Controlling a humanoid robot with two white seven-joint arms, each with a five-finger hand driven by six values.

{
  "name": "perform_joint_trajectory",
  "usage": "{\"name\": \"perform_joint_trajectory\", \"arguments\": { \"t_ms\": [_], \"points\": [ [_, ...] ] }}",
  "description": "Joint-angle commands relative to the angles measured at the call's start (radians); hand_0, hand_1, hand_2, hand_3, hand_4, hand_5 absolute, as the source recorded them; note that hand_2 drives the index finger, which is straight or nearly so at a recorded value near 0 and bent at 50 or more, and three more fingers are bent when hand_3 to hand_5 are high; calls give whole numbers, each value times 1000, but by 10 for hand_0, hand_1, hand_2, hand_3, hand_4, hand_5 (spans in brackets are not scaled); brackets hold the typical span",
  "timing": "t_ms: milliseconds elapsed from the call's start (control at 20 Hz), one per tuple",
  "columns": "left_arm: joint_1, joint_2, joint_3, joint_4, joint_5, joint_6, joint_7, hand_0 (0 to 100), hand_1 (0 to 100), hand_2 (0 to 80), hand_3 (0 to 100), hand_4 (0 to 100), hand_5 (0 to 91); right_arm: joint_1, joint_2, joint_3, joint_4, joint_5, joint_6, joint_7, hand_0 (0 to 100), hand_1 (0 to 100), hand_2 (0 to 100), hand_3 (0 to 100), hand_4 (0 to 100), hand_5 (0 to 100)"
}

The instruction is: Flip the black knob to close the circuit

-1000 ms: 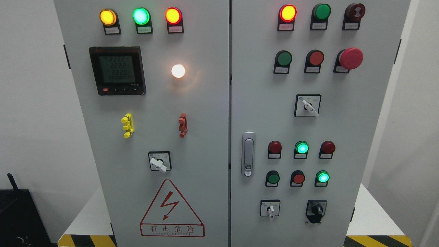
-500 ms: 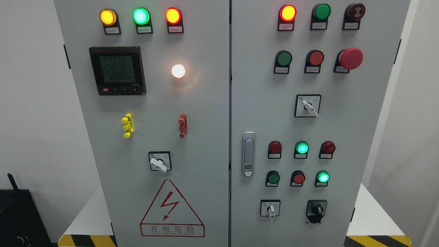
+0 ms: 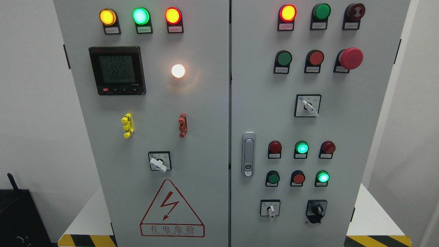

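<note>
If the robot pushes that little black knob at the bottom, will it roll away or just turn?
The black knob probably just turns: it sits fixed in a black plate on the grey cabinet door, so it likely can't roll off. It looks like hard plastic, probably stiff. Its raised bar should give fingers something to grip, though it is small. No hand is in view.

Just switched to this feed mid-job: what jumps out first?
The glowing white lamp on the left door, beside the digital meter, and the big red mushroom button at upper right. The black knob sits at the right door's bottom, with no robot hand in view.
</note>
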Motion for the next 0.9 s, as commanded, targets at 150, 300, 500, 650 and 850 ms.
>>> {"name": "perform_joint_trajectory", "arguments": {
  "t_ms": [150, 300, 500, 650, 850],
  "points": [
    [34, -1, 11, -34, 8, 0, 0, 0, 0, 0, 50, 26, 0, -137, -53, -33, -102, 340, 44, 82, 0, 0, 876, 1000, 837, 891],
    [34, -1, 11, -34, 8, 0, 0, 0, 0, 0, 50, 26, 0, -171, -52, 0, -82, 415, 61, 122, 0, 0, 878, 1000, 835, 886],
    [34, -1, 11, -34, 8, 0, 0, 0, 0, 0, 49, 27, 0, -208, -49, 14, -41, 458, 131, 123, 0, 0, 880, 1000, 832, 879],
    [34, -1, 11, -34, 8, 0, 0, 0, 0, 0, 49, 26, 0, -232, -47, 34, 1, 469, 171, 122, 0, 0, 881, 1000, 830, 877],
    [34, -1, 11, -34, 8, 0, 0, 0, 0, 0, 49, 26, 0, -240, -42, 72, 36, 470, 234, 111, 0, 0, 885, 1000, 830, 877]
  ]
}}
